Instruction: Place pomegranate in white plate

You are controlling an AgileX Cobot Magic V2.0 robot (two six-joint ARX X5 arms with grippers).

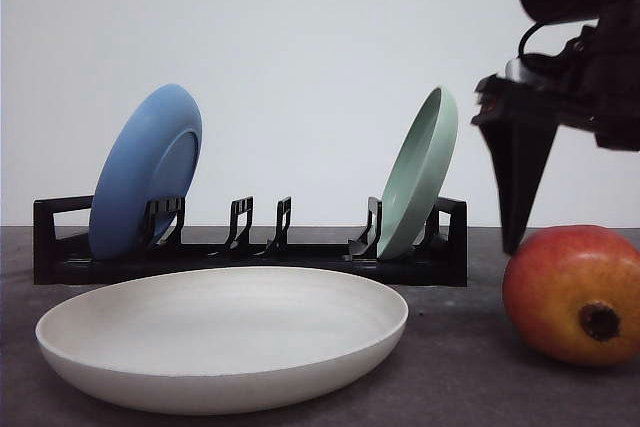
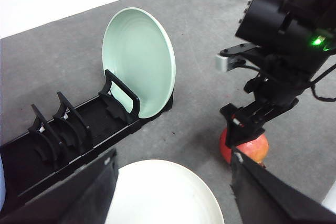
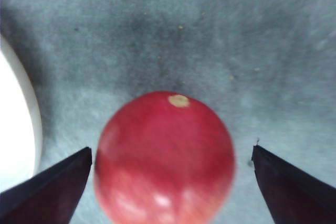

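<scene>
The pomegranate, red blending to orange with a dark crown end, lies on the grey table to the right of the white plate. My right gripper is open just above it, one dark finger on each side of the fruit and not touching it. In the front view one right fingertip hangs by the fruit's left side. The left wrist view has my left gripper open and holding nothing over the white plate, with the right gripper over the pomegranate.
A black dish rack stands behind the white plate, with a blue plate upright at its left end and a pale green plate at its right end. The white plate's rim lies close beside the fruit.
</scene>
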